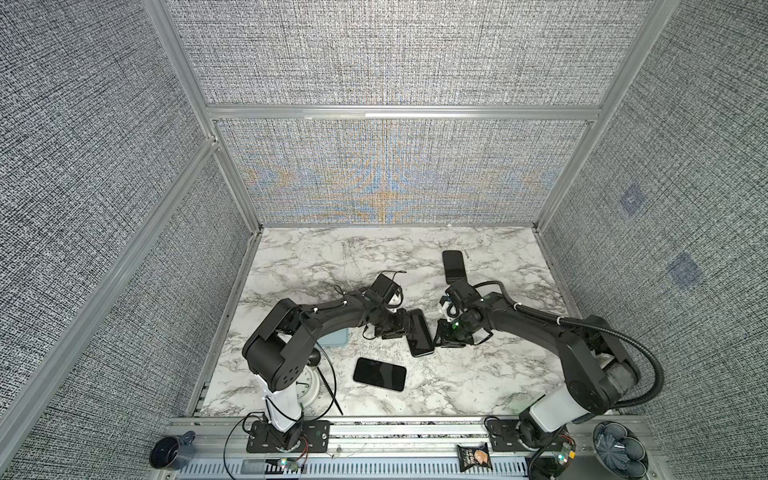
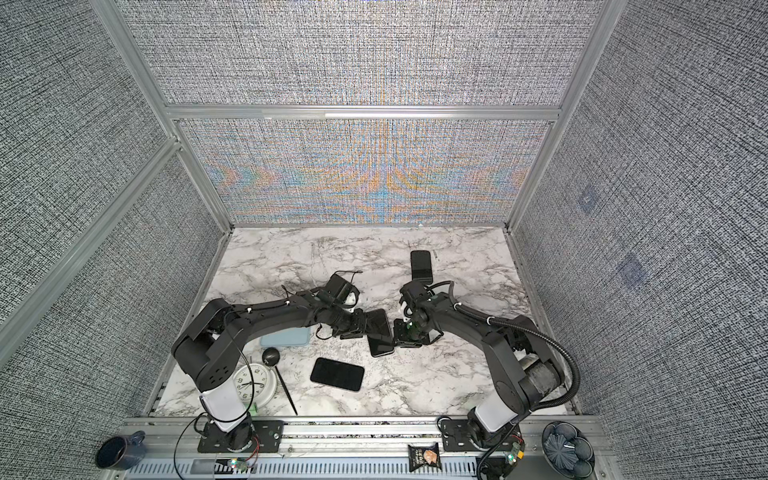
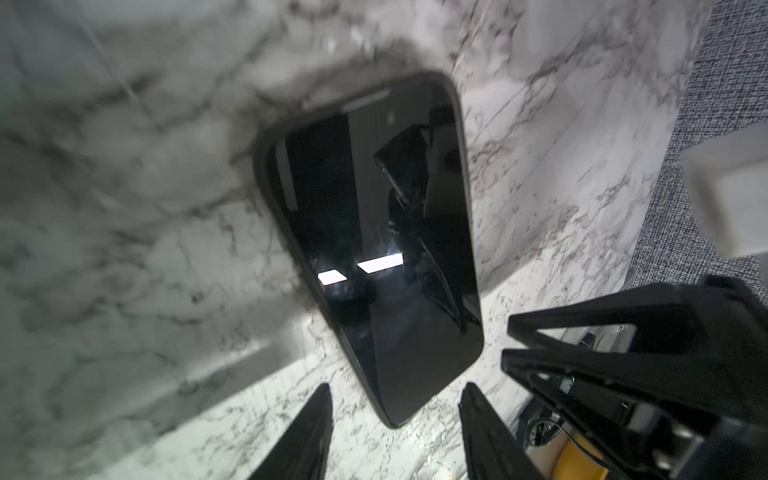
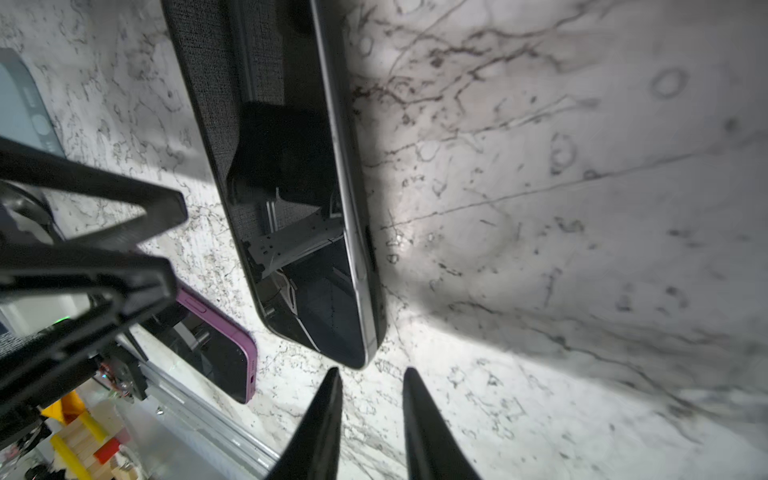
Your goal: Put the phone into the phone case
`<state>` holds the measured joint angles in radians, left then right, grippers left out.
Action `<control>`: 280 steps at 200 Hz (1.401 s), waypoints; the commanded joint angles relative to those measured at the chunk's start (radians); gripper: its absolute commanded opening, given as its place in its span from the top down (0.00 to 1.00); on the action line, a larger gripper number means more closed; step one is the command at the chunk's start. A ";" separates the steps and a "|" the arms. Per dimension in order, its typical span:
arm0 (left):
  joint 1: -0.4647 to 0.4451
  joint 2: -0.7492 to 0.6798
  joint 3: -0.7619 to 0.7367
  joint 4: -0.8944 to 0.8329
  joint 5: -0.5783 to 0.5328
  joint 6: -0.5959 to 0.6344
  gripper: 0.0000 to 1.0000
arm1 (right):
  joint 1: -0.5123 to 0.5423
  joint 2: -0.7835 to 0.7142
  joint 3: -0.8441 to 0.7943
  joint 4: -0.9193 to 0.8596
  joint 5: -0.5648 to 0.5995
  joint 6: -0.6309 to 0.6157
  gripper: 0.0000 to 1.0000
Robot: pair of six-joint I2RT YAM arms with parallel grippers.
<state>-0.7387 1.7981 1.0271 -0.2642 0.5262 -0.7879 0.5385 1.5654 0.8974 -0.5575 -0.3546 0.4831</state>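
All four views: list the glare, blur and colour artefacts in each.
Left wrist view: two bright white reflections glare on the black phone, and the marble tabletop around it is blurred and shadowed. Right wrist view: the phone's screen mirrors its surroundings sharply. Both top views: rainbow moiré ripples across the back wall panel.

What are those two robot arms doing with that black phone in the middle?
They're fitting a phone into its black case on the marble table. The phone lies flat. The left gripper is open around one end without gripping it, and the right gripper, open just a little, sits by a corner. A silver edge shows above the case there, so the phone may not be fully seated.
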 commanded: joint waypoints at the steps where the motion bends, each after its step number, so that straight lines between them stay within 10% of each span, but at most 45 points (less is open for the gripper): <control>1: -0.014 -0.019 -0.024 0.011 0.030 -0.064 0.48 | 0.010 -0.016 0.002 -0.005 0.052 0.027 0.73; 280: -0.022 0.072 -0.062 0.142 0.090 -0.087 0.59 | 0.056 0.054 -0.047 0.131 -0.020 0.085 0.87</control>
<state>-0.7563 1.8584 0.9649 -0.1219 0.6308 -0.8906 0.5858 1.6093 0.8654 -0.4599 -0.3443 0.5510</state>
